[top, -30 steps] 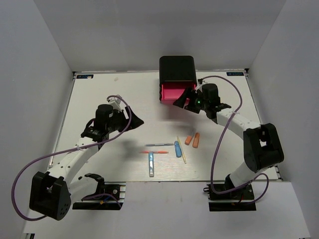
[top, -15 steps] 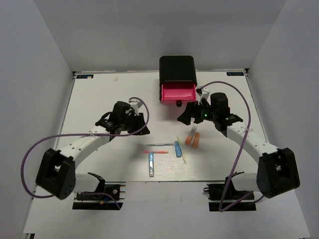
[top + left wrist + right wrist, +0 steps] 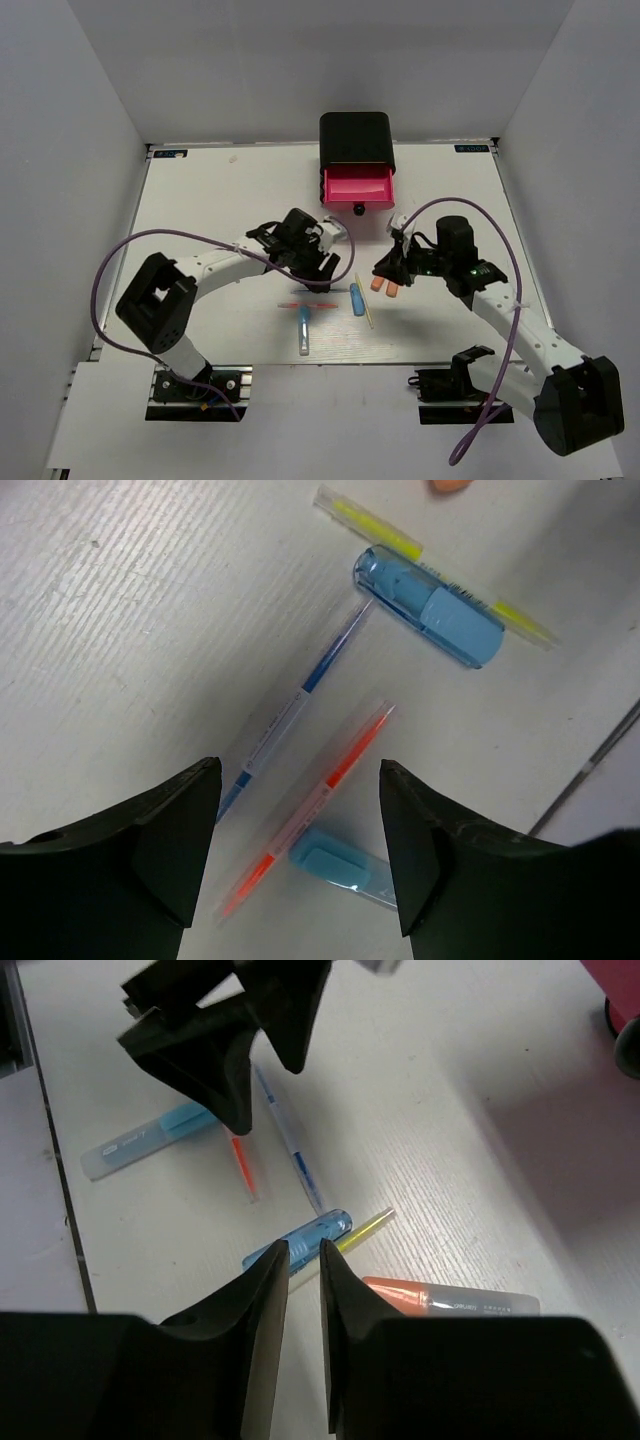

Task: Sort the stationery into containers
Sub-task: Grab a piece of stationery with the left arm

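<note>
2 pincers over the scattered pens, 1 drawer pulled out

Near the middle of the white tabletop the stationery lies loose, well apart from the black cabinet at the far edge. 1 pink drawer stands pulled out of that cabinet toward the arms, its round black knob facing the pens.

The left pincer hangs over the left part of the group. Its wrist view shows the 2 fingers spread wide and gripping nothing. Between them on the tabletop lie a thin clear pen with blue ink and a red stick, close together and nearly parallel. A light blue marker rests with 1 end against the red stick. Farther on, the short blue marker lies right beside the pale yellow stick.

The right pincer sits well above the table near the 2 orange markers, which lie side by side at the right end of the group. From its wrist camera the fingers are narrowed to a slim slit, not quite pressed together, with nothing pinched in the gap. 1 orange marker shows just beside the right-hand finger, and the short blue marker and the yellow stick lie just beyond the tips. The left pincer's dark fingers show at the top of that same view, above the clear pen and the red stick.
</note>
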{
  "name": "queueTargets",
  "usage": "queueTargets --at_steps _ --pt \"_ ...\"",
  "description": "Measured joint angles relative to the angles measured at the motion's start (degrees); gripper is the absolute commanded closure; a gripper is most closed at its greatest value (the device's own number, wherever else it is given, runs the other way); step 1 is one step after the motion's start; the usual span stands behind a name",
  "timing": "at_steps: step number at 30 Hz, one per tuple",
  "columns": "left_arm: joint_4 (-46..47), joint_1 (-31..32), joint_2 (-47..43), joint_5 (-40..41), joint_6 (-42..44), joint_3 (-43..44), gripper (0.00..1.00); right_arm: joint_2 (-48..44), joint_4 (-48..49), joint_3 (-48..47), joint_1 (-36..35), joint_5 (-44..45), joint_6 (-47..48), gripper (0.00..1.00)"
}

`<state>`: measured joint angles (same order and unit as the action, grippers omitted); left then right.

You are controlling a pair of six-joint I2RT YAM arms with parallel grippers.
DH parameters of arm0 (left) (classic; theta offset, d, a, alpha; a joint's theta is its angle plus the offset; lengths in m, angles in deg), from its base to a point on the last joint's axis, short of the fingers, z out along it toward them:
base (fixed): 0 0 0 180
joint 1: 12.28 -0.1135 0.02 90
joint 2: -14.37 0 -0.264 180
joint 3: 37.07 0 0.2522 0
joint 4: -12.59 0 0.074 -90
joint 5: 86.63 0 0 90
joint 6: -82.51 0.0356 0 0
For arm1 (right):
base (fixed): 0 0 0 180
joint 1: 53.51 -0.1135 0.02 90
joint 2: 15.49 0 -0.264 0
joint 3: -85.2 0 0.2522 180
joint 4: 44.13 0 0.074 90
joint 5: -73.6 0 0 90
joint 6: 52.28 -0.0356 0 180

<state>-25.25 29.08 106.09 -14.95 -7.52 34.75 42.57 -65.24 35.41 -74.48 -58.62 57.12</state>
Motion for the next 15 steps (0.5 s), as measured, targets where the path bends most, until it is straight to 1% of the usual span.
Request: queueTargets --at_steps 5,10,13,15 --pt "-1.6 3.1 4.8 4.1 3.9 2.4 0.26 -2.1 -0.4 1.5 0.0 -0.4 2.1 0.70" --pt "-2.5 5.5 9.3 8.7 5.5 4.7 0.29 -2.8 -0.5 1.5 0.0 -0.4 2.4 0.68" --pt "-2.8 6.9 11.0 10.8 5.8 5.2 0.35 -3.6 -0.5 1.7 0.0 -0.4 2.4 0.68" --pt "-2.9 7.8 11.5 12.1 5.9 5.8 0.46 -4.1 -0.7 2.1 0.0 -0.4 2.3 0.67"
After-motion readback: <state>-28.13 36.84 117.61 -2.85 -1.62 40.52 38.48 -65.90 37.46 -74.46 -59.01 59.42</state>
